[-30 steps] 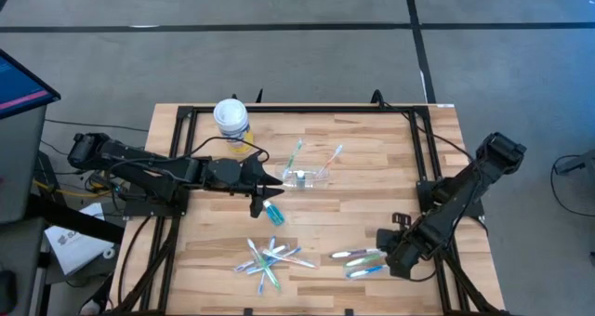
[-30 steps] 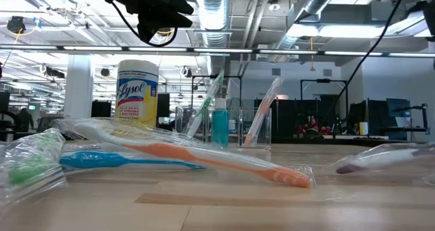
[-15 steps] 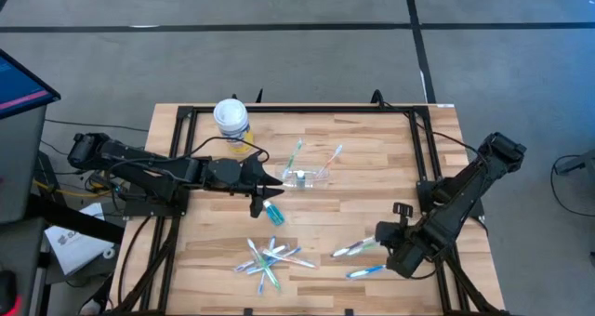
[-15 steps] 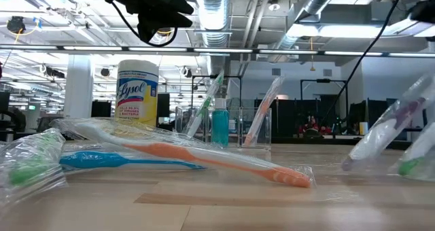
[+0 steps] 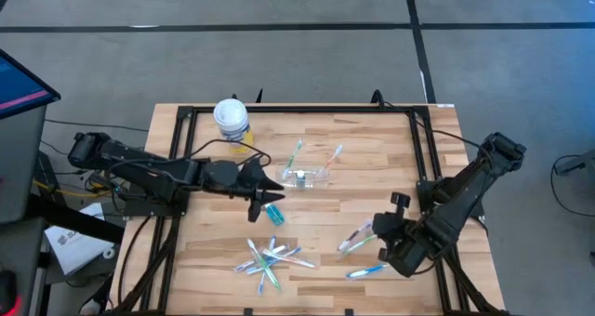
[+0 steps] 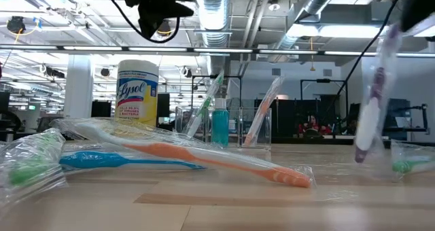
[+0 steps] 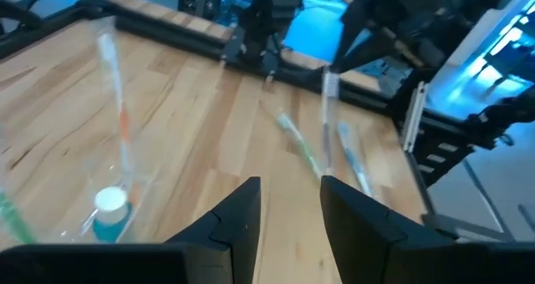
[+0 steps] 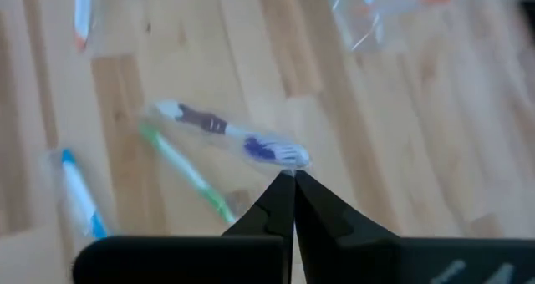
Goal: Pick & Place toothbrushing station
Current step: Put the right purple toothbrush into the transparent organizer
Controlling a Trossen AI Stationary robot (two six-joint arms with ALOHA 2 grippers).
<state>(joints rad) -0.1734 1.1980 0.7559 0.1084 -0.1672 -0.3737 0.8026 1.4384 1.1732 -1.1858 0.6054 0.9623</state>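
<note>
Toothbrushes and a teal toothpaste tube [image 5: 273,213] are lying spread over the wooden worktop [image 5: 316,223]: a loose pile of wrapped toothbrushes [image 5: 271,257] is sitting near the front edge, a clear plastic holder [image 5: 306,177] is standing toward the middle with two more brushes upright in it, and a green toothbrush [image 5: 367,271] is resting near the right arm. The right hand [image 8: 292,177] is pinching the end of a wrapped purple toothbrush [image 8: 238,138], its fingers closed tight on the wrapper, and is holding it clear of the worktop at the right front; from the low camera the brush is hanging nearly upright. The left hand [image 5: 268,196] is hovering beside the teal tube with its fingers parted and nothing between them. A white Lysol tub [image 5: 231,118] is standing at the back left corner.
</note>
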